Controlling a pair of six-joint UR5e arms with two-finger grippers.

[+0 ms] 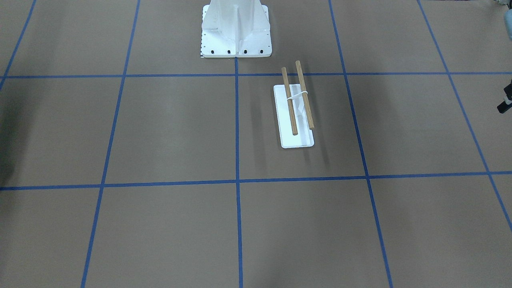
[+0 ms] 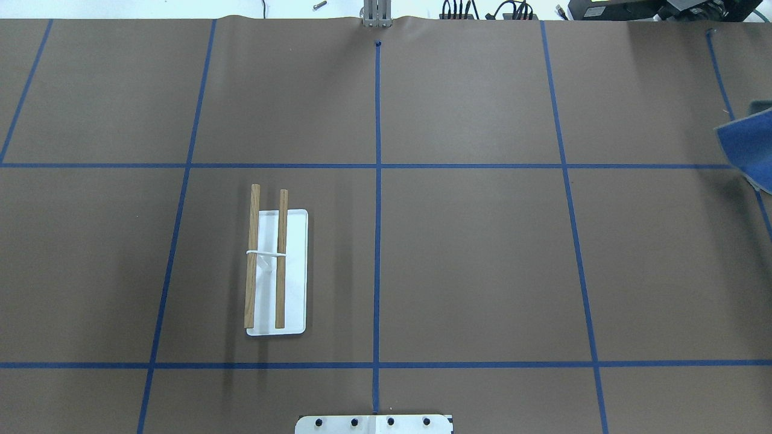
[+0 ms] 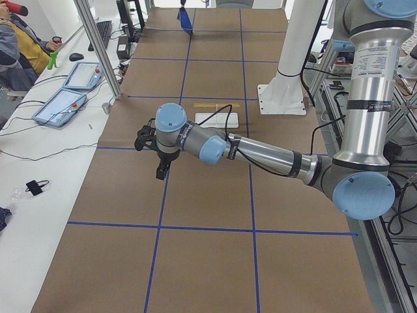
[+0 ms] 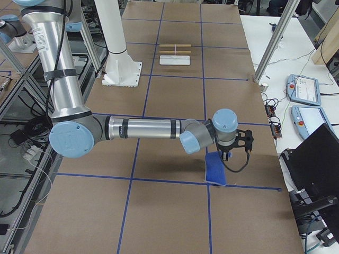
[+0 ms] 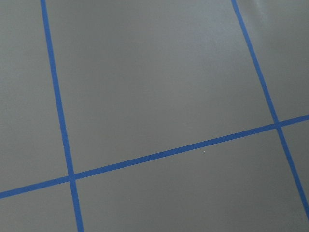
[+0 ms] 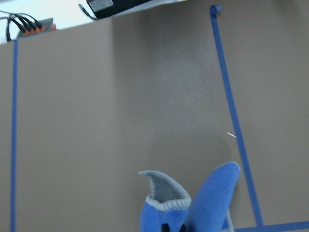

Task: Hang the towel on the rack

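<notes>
Reaching out low over the table's (image 2: pixel 482 271) right end, your right gripper (image 4: pixel 226 154) pinches the one towel (image 4: pixel 215 168), which hangs down from it. Your left gripper (image 3: pixel 159 171) hovers on an outstretched arm at the left end, and you cannot tell how far its fingers are open. One rack (image 2: pixel 295 271) with two dowels (image 2: pixel 252 253) stands left of centre.

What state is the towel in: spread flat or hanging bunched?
Hanging bunched. The towel dangles vertically under the right gripper; the right wrist view shows it pinched into folds.

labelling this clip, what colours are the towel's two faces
Bright blue towel, grey reverse; clearest in the right wrist view.
</notes>
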